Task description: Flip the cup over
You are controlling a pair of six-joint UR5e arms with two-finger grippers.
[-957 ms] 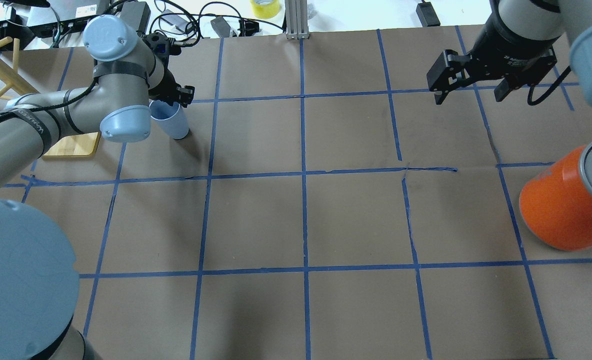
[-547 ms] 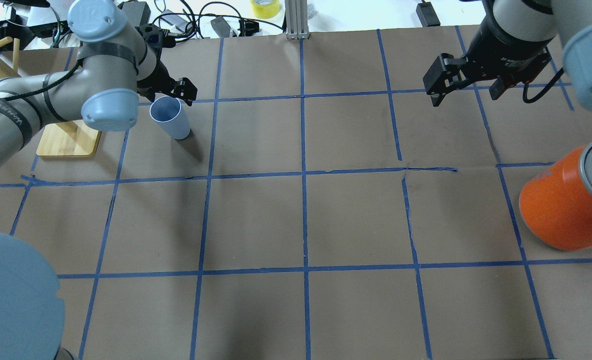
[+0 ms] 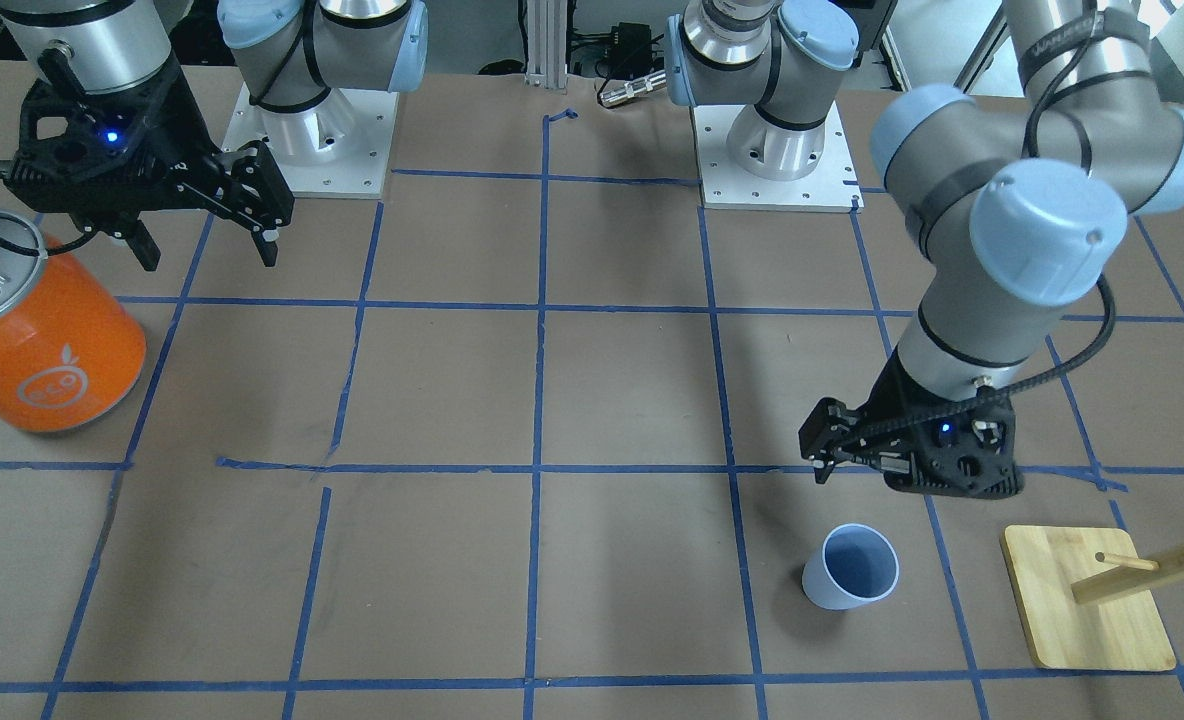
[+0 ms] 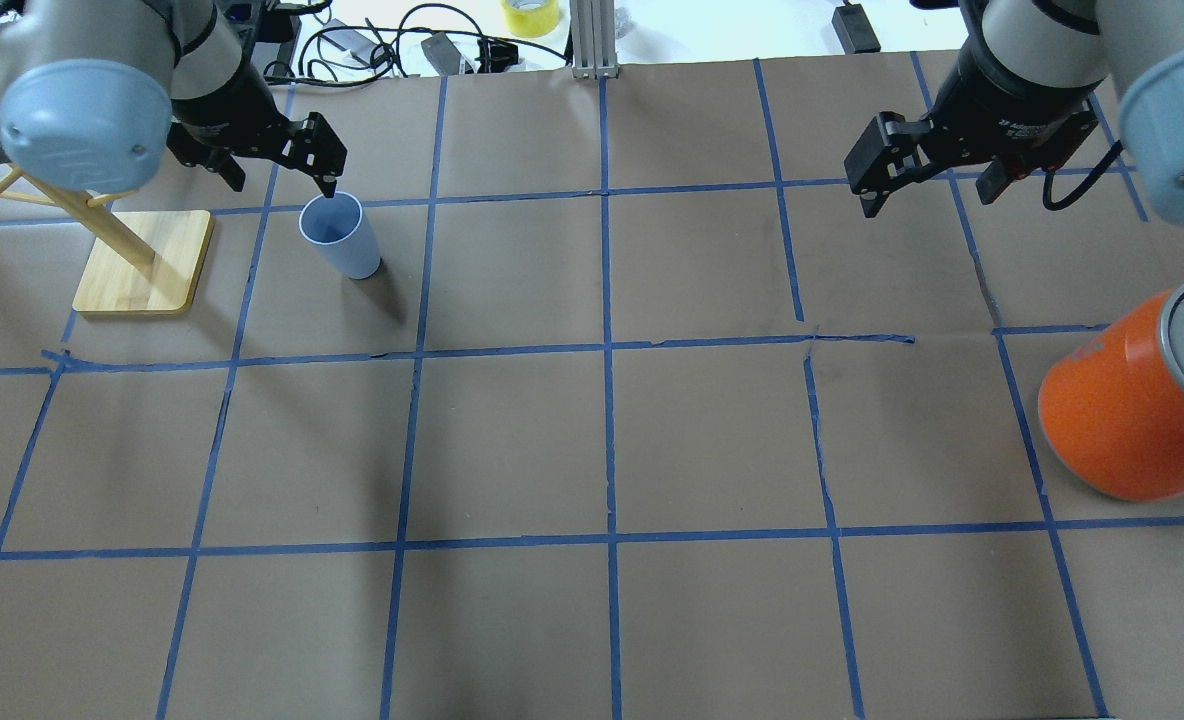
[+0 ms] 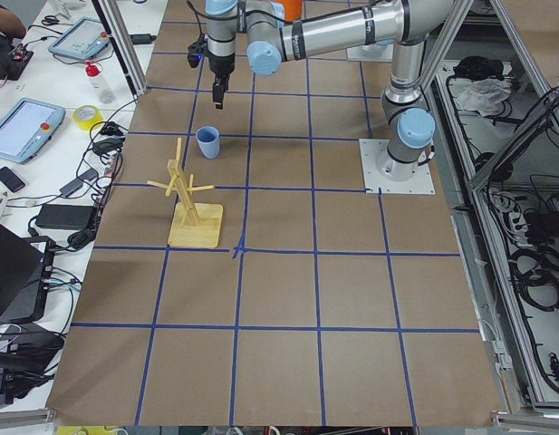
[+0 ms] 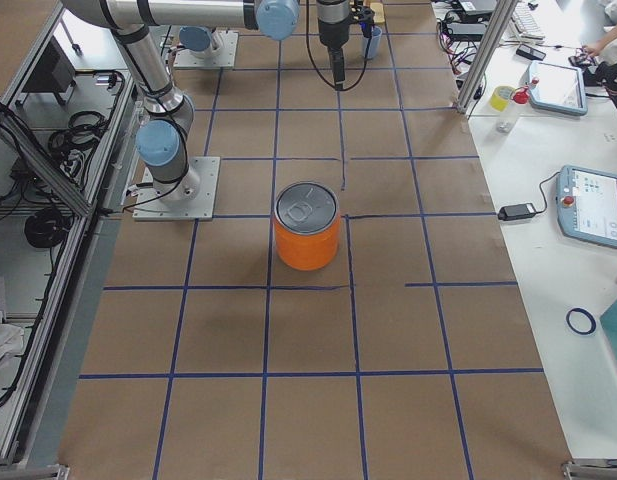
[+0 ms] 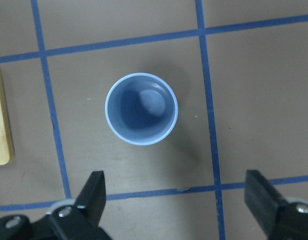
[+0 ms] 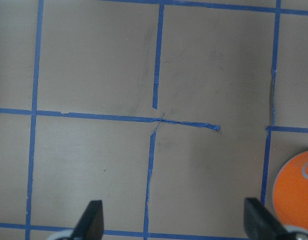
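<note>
The pale lavender-blue cup (image 4: pixel 340 238) stands upright on the table, mouth up, by itself. It also shows in the front view (image 3: pixel 852 580), in the left view (image 5: pixel 207 142), and in the left wrist view (image 7: pixel 141 108) from straight above. My left gripper (image 4: pixel 282 172) is open and empty. It hangs above the cup, a little off to one side, and touches nothing; its fingers (image 7: pixel 94 195) frame the bottom of the wrist view. My right gripper (image 4: pixel 927 190) is open and empty, high over the far right of the table.
A large orange can (image 4: pixel 1122 420) with a silver lid stands at the right edge in the top view, at the left edge in the front view (image 3: pixel 42 350). A wooden peg stand (image 4: pixel 142 265) on a square base stands left of the cup. Cables and devices lie beyond the far table edge.
My left arm has lifted and swung back from the cup's rim, so the cup now shows whole. The cup has not moved. My right gripper has barely shifted.
</note>
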